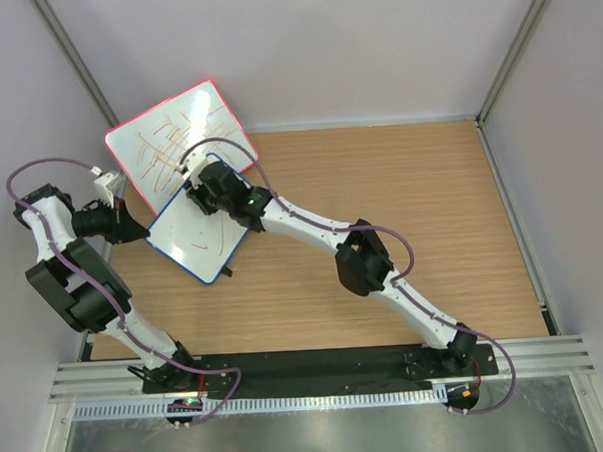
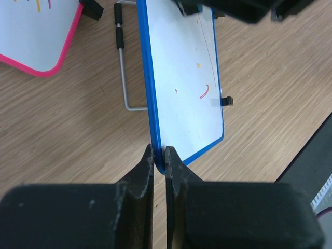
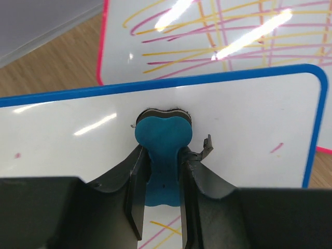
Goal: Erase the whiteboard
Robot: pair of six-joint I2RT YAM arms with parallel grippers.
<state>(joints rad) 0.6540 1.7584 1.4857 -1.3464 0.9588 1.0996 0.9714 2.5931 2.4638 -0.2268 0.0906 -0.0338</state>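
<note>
Overhead view of a wooden table (image 1: 411, 201) with two white-and-black robot arms reaching toward the far left corner. Near that corner, a small blue-framed whiteboard (image 1: 197, 246), tilted, just in front of a larger pink board (image 1: 163, 147) covered in yellow and purple scribbles. Lower edge of the pink board overlapped by the top of the whiteboard in this view.

Left gripper (image 1: 142, 233) at the whiteboard's left corner. From the left wrist camera: fingers (image 2: 147, 168) pinched tight on the blue frame at a rounded corner, whiteboard stretching away at a slant. On its surface, only a few faint marks (a short red curve, a thin orange line, some yellow specks). Behind it, a bent wire stand (image 2: 123, 78).

Right gripper (image 1: 197, 180) over the whiteboard's upper part. From the right wrist camera: jaws clamped on a blue eraser (image 3: 163, 135), its rounded head pressed flat against the white surface just below the top frame. A small pink dash toward the right edge, a pink speck at far left.
</note>
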